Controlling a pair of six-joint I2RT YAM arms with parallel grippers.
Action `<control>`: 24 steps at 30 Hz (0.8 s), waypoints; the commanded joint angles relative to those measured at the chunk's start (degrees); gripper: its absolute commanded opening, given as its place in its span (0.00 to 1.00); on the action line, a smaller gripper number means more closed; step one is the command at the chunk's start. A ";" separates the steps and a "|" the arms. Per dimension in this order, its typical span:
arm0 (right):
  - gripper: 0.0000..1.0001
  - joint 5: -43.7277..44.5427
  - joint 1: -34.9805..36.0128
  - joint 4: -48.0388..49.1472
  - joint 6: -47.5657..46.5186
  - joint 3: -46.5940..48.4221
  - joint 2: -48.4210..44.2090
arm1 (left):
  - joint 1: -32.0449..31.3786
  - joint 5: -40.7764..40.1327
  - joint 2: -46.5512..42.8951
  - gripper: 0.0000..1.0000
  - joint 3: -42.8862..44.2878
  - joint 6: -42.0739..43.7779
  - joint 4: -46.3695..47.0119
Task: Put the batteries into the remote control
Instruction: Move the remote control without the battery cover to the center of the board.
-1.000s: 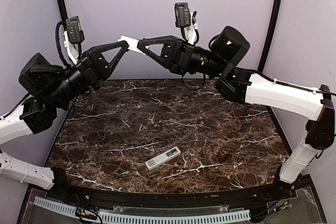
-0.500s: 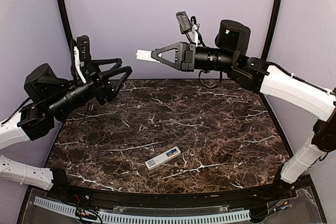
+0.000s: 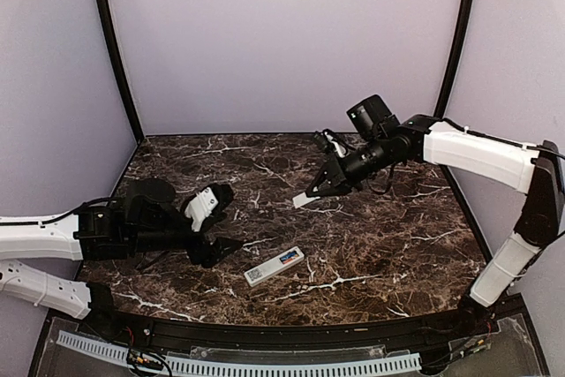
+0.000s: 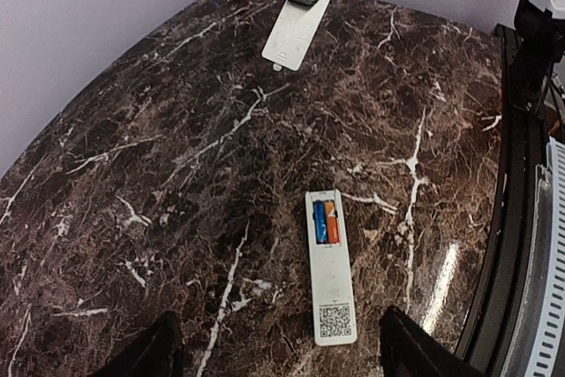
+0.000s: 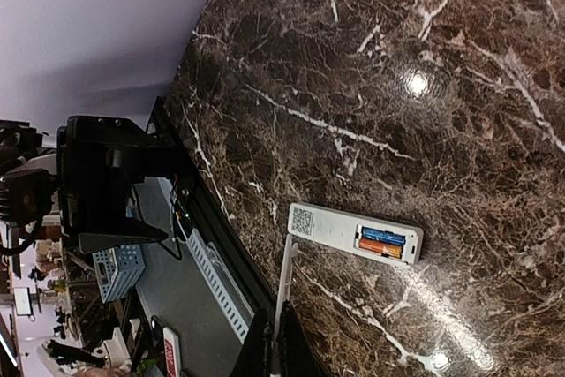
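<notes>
The remote control (image 3: pixel 274 266) lies back-up near the table's front edge, with a QR label at one end. The batteries (image 4: pixel 325 222), one blue and one orange, sit side by side in its uncovered recess (image 5: pixel 382 242). My left gripper (image 3: pixel 224 225) hovers low just left of the remote, open and holding nothing; its dark fingertips (image 4: pixel 415 348) frame the remote (image 4: pixel 331 271) from above. My right gripper (image 3: pixel 316 192) is shut on the flat white cover piece (image 3: pixel 303 199), held above the table behind the remote. That cover (image 5: pixel 284 293) shows edge-on in the right wrist view.
The dark marble table (image 3: pixel 397 245) has a black raised front edge (image 3: pixel 291 335) with a white slotted strip below it. Purple walls close in the back and sides. The left arm's body (image 5: pixel 106 183) is near the front left.
Both arms have come down from high at the back to just above the table. The left gripper opened and let go of the white cover, which stays in the right gripper.
</notes>
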 commanded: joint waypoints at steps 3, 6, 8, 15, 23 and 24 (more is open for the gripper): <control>0.00 -6.93 -0.67 -4.91 -6.79 -0.94 5.62 | -2.73 2.95 11.23 0.87 1.88 3.71 -3.18; 0.00 -8.69 -2.04 -5.04 -9.20 -1.55 8.49 | -2.91 3.20 17.74 0.94 5.47 5.44 -3.73; 0.00 -9.43 -3.08 -4.47 -10.29 -2.63 8.97 | -2.98 3.56 22.65 0.98 7.86 5.85 -4.80; 0.00 -12.03 -7.10 -1.31 -11.95 -7.24 8.13 | -2.94 2.44 33.69 0.99 10.08 6.78 -2.01; 0.00 -14.60 -8.75 -0.16 -14.04 -10.40 8.71 | -1.88 4.72 41.93 0.99 12.99 4.30 -1.78; 0.00 -15.27 -9.02 0.22 -14.21 -10.75 8.62 | -1.78 4.80 42.60 0.97 13.09 3.92 -1.62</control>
